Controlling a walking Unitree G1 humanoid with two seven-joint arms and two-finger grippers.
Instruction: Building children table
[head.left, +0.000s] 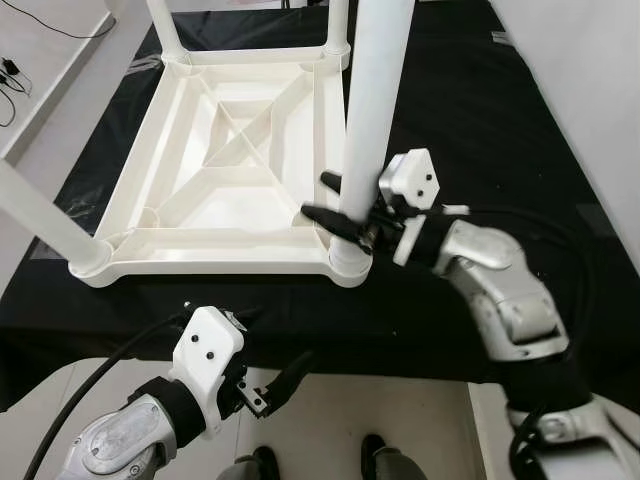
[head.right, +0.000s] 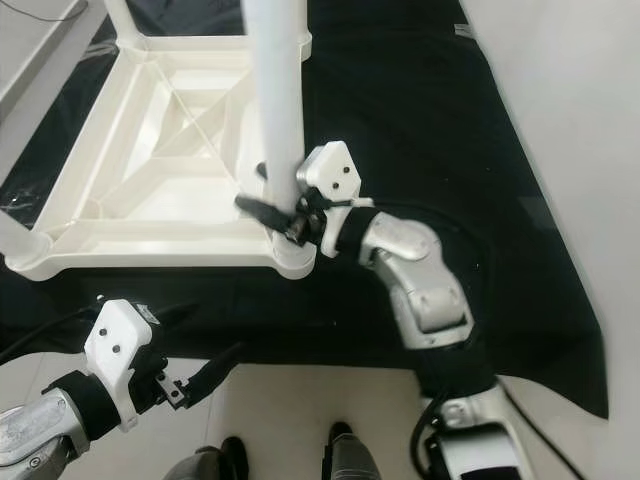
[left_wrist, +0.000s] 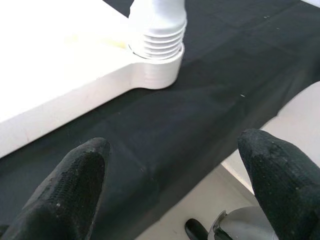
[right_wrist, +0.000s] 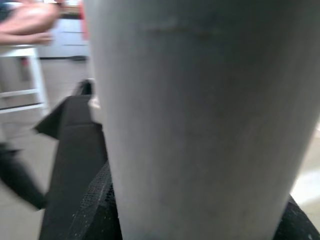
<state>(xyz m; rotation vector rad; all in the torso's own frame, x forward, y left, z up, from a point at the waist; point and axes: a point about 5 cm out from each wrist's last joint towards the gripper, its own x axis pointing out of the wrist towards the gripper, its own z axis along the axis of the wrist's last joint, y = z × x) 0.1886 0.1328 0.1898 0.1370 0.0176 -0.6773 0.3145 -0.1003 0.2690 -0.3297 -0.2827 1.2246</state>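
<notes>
— What is nearest to you?

— My left pincer (head.left: 268, 388); it hangs low before the near edge of the black cloth (head.left: 470, 300), above the pale floor (head.left: 350, 420), and its two black fingers (left_wrist: 75, 185) stand spread apart with nothing between them; under it I see two dark shoes (head.left: 375, 452), I cannot tell whose.

— And the other one?

— My right pincer (head.left: 335, 205) reaches in from the right side; its fingers are pressed on the near right leg (head.left: 372, 110), one on each side, just above the socket (head.left: 349, 262) where this leg enters the corner of the frame; in the right wrist view the leg (right_wrist: 200, 120) stands very close, grey and blurred.

— Where is the children table?

— The white table top (head.left: 240, 170) lies upside down on the black cloth, the ribbed underside facing up; the near left leg (head.left: 40, 215) leans outward to the left from its corner, and the two far legs (head.left: 165, 25) rise at the back corners; in the left wrist view a ribbed leg base (left_wrist: 157, 35) sits in its corner.

— Anything further?

— At the far left, a dark cable (head.left: 10, 75) on the light floor.
</notes>
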